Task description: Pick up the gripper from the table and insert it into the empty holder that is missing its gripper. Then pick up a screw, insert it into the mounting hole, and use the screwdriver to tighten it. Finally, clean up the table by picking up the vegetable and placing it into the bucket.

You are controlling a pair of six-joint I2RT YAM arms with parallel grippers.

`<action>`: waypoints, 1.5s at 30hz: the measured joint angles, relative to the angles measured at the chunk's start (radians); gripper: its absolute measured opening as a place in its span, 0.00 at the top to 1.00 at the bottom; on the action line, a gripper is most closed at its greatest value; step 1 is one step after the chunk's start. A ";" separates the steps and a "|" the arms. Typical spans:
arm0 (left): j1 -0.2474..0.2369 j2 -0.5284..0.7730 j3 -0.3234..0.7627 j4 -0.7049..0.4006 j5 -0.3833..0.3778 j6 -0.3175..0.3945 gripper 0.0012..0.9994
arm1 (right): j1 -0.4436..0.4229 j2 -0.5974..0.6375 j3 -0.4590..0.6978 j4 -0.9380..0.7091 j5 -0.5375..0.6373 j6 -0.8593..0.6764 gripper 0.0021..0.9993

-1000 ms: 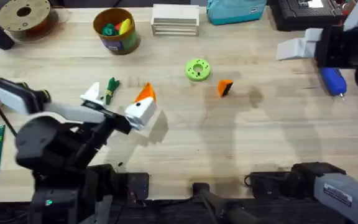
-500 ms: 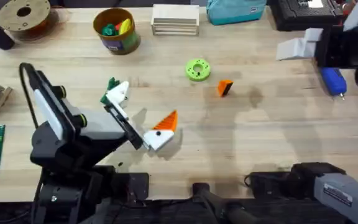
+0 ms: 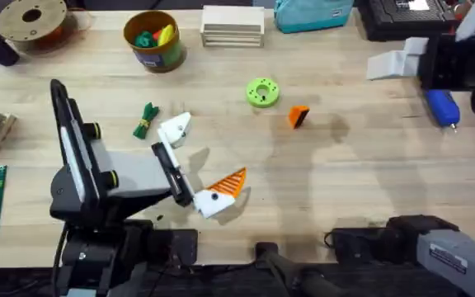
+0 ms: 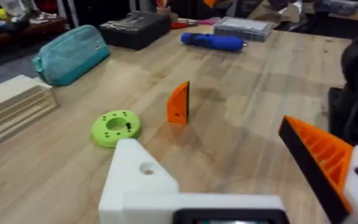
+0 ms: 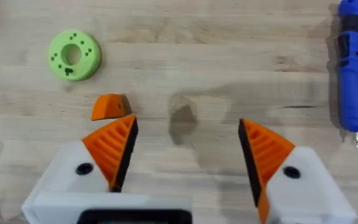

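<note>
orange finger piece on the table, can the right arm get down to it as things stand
Probably yes. The orange finger piece lies on bare wood just ahead of the right gripper, whose jaws are open. The green disc and blue screwdriver sit off to the sides.

The left end effector (image 4: 241, 180) is spread wide, with a bare white holder (image 4: 143, 180) on one side. Past it, the orange finger piece (image 4: 179, 103) stands upright on the counter (image 4: 247, 81) beside a lime-green disc (image 4: 116, 127), blue screwdriver (image 4: 212, 42) farther back.
</note>
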State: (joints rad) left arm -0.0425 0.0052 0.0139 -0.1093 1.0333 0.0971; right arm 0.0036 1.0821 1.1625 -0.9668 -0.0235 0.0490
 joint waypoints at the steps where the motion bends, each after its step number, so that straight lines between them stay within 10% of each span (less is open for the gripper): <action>1: 0.000 0.000 0.000 -0.002 0.012 -0.004 0.01 | 0.000 0.000 0.000 0.000 0.000 0.000 0.06; 45: 0.000 0.000 0.000 -0.010 0.075 -0.074 0.01 | 0.000 0.000 0.000 0.014 0.000 0.030 0.06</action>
State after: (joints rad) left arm -0.0426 0.0054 0.0139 -0.1196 1.1088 0.0227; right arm 0.0036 1.0821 1.1625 -0.9524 -0.0235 0.0792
